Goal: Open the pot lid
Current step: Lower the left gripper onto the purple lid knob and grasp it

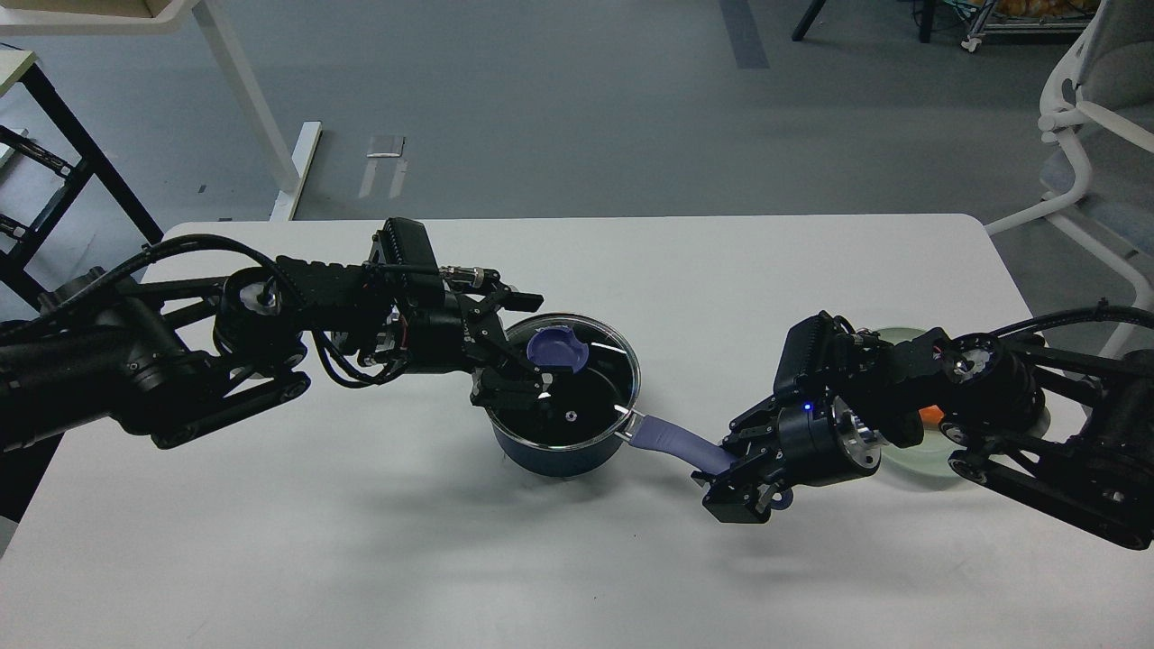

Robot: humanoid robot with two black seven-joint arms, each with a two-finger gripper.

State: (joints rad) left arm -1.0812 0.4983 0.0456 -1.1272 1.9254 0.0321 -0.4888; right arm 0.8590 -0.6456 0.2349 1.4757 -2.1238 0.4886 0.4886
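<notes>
right fingers (732, 478) clamp the pot (559, 442) handle's far end, steadying it mid-counter (361, 559). left fingers (514, 347), spread wide, sit at the lid (572, 383)'s left rim, purple knob (557, 350) just rightward between them.

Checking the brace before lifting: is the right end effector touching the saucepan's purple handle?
Touching. The head view shows the right end effector closed around the end of the dark navy saucepan's periwinkle-purple handle.

White table (541, 559), pale green plate (911, 464) at its right side, white chair (1095, 117) beyond, grey floor (559, 99)
</notes>
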